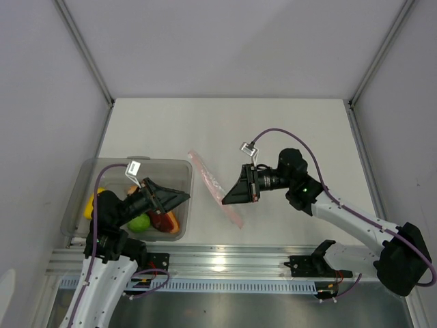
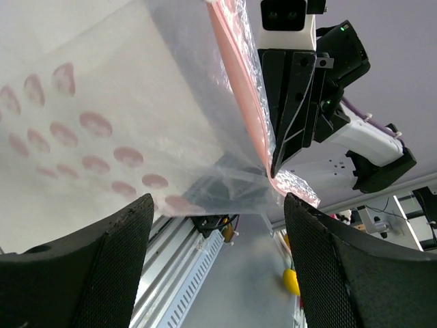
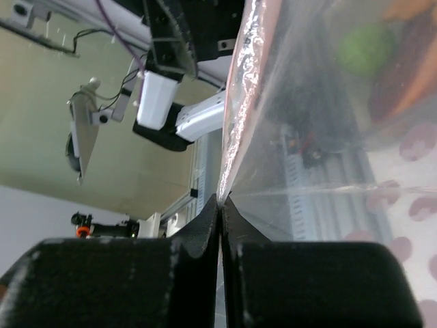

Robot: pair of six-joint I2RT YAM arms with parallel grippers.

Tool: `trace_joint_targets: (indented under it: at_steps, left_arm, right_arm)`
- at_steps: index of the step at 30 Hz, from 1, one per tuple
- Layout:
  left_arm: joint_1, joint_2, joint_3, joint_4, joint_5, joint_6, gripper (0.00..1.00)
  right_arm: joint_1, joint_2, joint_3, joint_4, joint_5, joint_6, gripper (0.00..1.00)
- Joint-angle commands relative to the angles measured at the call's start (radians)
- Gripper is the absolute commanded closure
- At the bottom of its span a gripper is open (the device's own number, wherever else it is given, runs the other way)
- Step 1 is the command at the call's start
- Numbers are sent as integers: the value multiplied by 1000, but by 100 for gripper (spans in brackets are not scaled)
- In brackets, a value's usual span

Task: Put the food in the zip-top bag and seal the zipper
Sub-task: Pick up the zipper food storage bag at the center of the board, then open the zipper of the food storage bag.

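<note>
Right gripper, jaws clamped on the zipper, holds the bag on edge at table centre, apparently to present its mouth. At the bag's eight o'clock, left gripper hangs spread wide over the bin (food inside, not yet bagged).

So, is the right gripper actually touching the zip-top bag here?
Touching. The right wrist view shows the right gripper with its jaws pressed together on the pinkish edge of the zip-top bag, no gap.
</note>
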Motion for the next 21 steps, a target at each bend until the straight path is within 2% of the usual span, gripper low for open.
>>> trace_joint_targets:
  at_steps: [1, 6, 12, 21]
  left_arm:
    - [-14, 4, 3, 96, 3, -31, 21]
    - [-34, 45, -13, 136, -11, -46, 24]
    - [-75, 81, -23, 156, -41, -46, 27]
    - [-92, 73, -32, 151, -66, -42, 29]
  right_arm:
    - [17, -1, 12, 139, -95, 82, 98]
    - [74, 28, 57, 32, -75, 10, 97]
    - [121, 60, 61, 78, -62, 25, 98]
    - [129, 77, 60, 173, -62, 87, 98]
